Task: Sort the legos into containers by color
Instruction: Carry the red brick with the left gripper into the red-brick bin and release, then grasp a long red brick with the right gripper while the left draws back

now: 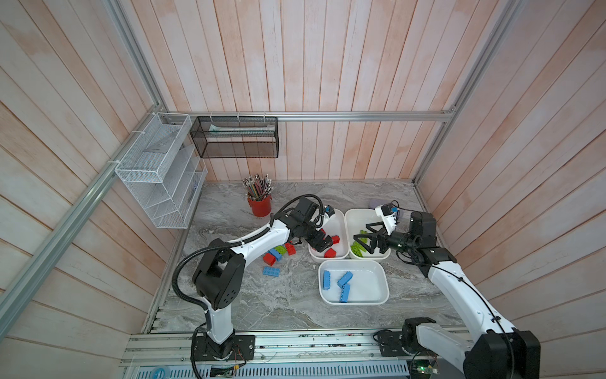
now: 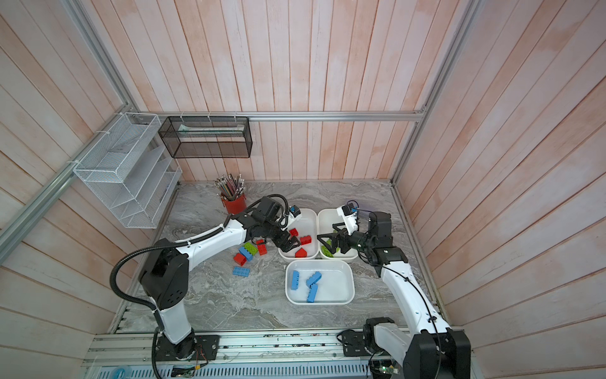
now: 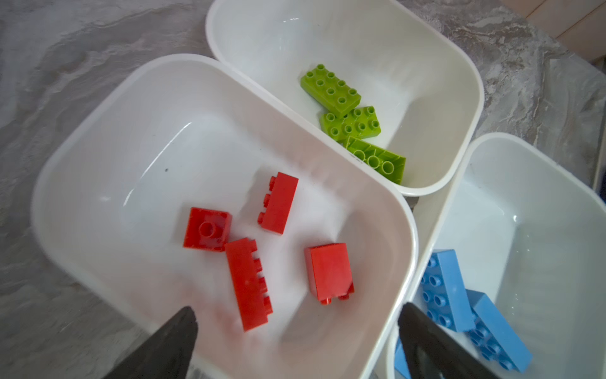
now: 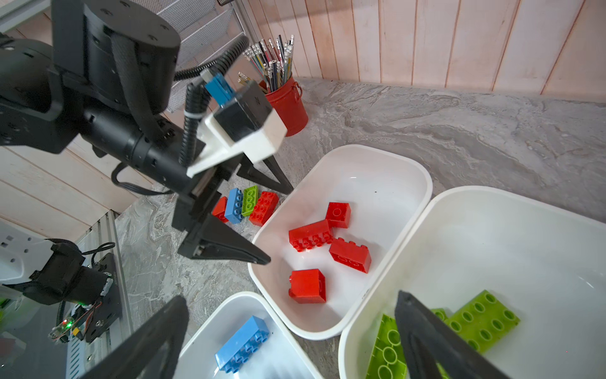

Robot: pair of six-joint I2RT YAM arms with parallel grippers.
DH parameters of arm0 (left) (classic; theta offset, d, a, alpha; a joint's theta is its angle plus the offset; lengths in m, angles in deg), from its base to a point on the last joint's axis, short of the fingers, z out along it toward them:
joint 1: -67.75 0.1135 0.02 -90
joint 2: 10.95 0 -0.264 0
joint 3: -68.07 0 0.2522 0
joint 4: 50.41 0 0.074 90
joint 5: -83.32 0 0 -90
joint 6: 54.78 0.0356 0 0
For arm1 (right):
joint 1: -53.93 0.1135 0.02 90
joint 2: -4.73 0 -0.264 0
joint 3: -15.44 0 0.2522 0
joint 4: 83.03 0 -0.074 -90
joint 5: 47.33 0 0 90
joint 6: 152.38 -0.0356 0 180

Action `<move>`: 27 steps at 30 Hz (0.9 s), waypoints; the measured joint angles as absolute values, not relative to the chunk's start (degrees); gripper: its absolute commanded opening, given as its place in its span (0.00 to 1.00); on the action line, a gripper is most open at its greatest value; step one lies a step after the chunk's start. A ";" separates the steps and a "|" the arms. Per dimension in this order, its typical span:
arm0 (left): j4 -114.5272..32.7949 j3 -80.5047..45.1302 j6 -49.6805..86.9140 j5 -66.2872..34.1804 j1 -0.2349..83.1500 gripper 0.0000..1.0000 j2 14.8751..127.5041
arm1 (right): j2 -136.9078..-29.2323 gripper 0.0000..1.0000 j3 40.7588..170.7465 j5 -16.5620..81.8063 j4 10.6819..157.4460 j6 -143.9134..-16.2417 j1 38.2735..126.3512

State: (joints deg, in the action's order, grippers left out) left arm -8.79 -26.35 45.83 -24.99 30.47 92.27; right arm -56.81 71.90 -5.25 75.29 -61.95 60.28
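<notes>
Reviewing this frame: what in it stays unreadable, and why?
Green legos: top views, right tool covers some; count unclear.
Blue legos: left wrist view, frame edge and a finger cut them off.
Loose legos: right wrist view, left tool hides part.

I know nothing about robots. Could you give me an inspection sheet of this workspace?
Surface: grey marbled tabletop.
Job's things: red-brick tub holds four red bricks; green-brick tub, three green bricks; blue-brick tub, three blue bricks; five loose bricks on the table: two red, two blue, one green.
Clutter: red pencil cup.
Grippers: left gripper open, empty, over red-brick tub; right gripper open, empty, over green-brick tub.
Cables: black corrugated hose on left arm; thin cable on right arm.
Surroundings: plank walls, white wire rack, black mesh basket.
</notes>
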 measured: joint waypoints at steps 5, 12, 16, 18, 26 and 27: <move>-7.94 -22.22 43.58 -25.01 37.01 1.00 79.26 | -58.60 0.98 72.55 -4.66 75.66 -62.39 65.74; -6.98 -15.18 35.85 -25.86 47.47 1.00 67.13 | -65.16 0.96 78.00 6.67 77.94 -68.09 77.83; -6.23 -10.42 31.26 -26.17 51.34 1.00 63.42 | -71.17 0.95 84.14 20.46 78.11 -72.79 88.71; -6.04 -8.43 29.31 -26.65 52.76 1.00 62.17 | -75.34 0.94 88.33 26.93 77.50 -75.02 93.33; -5.49 -2.09 22.67 -30.54 60.48 1.00 56.44 | -92.61 0.87 102.30 45.02 73.89 -84.97 103.97; -5.47 -1.37 22.01 -31.28 61.44 1.00 55.74 | -94.58 0.86 103.96 46.34 73.19 -85.75 104.58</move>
State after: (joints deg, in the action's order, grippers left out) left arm -5.47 -1.37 22.01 -31.28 61.44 55.74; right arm -94.58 103.96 46.34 73.19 -85.75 104.58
